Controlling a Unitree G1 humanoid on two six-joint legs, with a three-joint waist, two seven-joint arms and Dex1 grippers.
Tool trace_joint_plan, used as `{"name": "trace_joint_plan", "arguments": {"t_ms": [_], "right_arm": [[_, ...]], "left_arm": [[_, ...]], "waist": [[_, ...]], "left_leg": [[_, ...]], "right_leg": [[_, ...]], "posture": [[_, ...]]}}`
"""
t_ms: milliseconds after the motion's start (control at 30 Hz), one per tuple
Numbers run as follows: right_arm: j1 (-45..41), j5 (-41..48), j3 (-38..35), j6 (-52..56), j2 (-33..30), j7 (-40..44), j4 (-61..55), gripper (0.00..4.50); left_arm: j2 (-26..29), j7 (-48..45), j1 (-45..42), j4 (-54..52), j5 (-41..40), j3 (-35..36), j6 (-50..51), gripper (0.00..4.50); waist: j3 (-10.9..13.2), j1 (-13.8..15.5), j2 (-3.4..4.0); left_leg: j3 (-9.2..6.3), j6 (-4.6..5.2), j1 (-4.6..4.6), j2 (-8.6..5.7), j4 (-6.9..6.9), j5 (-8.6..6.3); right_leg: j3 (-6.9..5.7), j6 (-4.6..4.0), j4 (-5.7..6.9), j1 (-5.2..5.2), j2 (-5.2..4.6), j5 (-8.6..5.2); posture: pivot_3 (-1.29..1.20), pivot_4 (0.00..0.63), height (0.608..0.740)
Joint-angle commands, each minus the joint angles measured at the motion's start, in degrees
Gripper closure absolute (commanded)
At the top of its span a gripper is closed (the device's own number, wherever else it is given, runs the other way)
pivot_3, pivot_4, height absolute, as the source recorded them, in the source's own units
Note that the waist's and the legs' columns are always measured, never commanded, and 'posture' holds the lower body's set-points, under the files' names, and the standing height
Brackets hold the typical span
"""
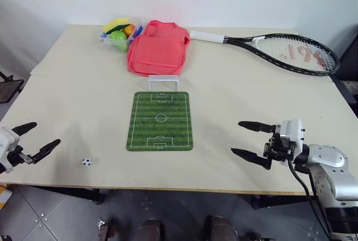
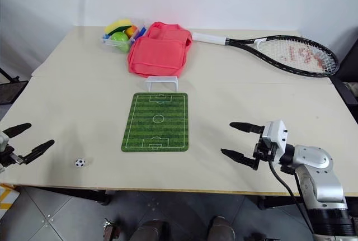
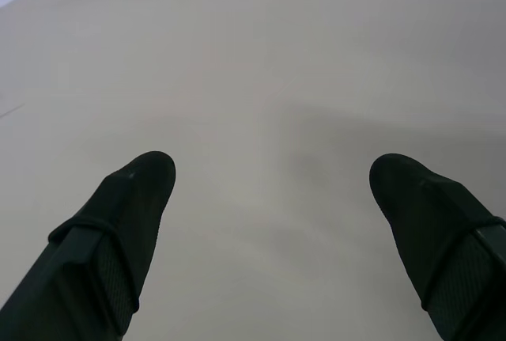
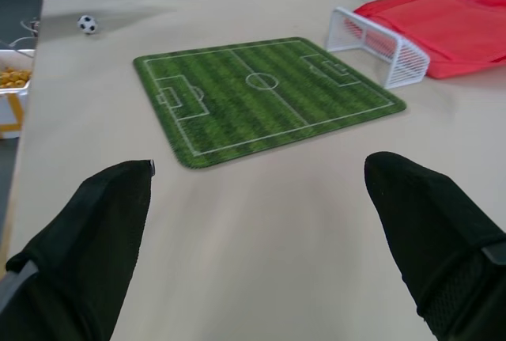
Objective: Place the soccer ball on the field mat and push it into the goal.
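The tiny black-and-white soccer ball (image 1: pixel 86 161) lies on the bare table near the front edge, left of the green field mat (image 1: pixel 160 120). At the mat's far end stands the small white goal (image 1: pixel 163 82). My left gripper (image 1: pixel 38 138) hovers open at the table's left front corner, a short way left of the ball, with nothing between its fingers. Open as well, my right gripper (image 1: pixel 245 138) hangs above the table to the right of the mat, pointing toward it. From the right wrist I see the mat (image 4: pixel 265 94), the goal (image 4: pixel 378 44) and the ball (image 4: pixel 88 24).
A red fabric bag (image 1: pixel 158 47) lies just behind the goal. A clear tub (image 1: pixel 119 34) of toys, including a green ball, sits at the back left. A black tennis racket (image 1: pixel 279 50) stretches across the back right.
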Motion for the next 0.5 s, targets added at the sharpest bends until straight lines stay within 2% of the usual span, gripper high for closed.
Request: {"name": "trace_joint_plan", "arguments": {"t_ms": [33, 200, 333, 500], "right_arm": [[0.6, 1.1, -0.2, -0.9, -1.3, 2.8, -1.5, 0.0], [1.1, 4.7, 2.5, 1.3, 0.8, 5.4, -6.6, 0.0], [-0.3, 9.2, 4.5, 1.3, 5.3, 5.5, -11.7, 0.0], [-1.4, 10.4, 6.2, -1.7, 10.2, 6.5, -13.3, 0.0]], "left_arm": [[0.5, -0.3, -1.8, -0.3, -0.6, -0.1, 1.1, 0.04], [2.0, -7.7, 0.6, 1.1, -3.2, 0.6, 6.6, 0.04], [3.3, -16.2, 5.7, 3.6, -5.9, 3.5, 5.6, 0.04], [3.6, -20.2, 11.9, 4.6, -7.3, 6.2, 5.5, 0.04]], "waist": [[0.0, 0.0, 0.0], [0.0, -0.2, 0.0], [0.0, -0.7, -0.04], [0.0, -0.1, -0.08]], "left_leg": [[0.04, 0.0, 0.0, 0.0, 0.01, 0.0], [0.32, 0.04, 0.04, 0.02, -0.02, -0.03], [0.93, -0.05, 0.12, 0.39, -0.05, -0.17], [1.09, -0.23, 0.16, 0.84, 0.05, -0.35]], "right_leg": [[0.03, 0.0, 0.01, -0.01, 0.0, 0.0], [0.33, 0.0, 0.11, -0.22, 0.01, 0.0], [0.9, -0.04, 0.16, -0.56, 0.37, 0.02], [0.92, -0.18, 0.16, -0.67, 0.76, 0.04]], "posture": [[0.0, 0.15, 0.74], [0.0, 0.15, 0.74], [0.0, 0.15, 0.74], [0.0, 0.15, 0.74]]}}
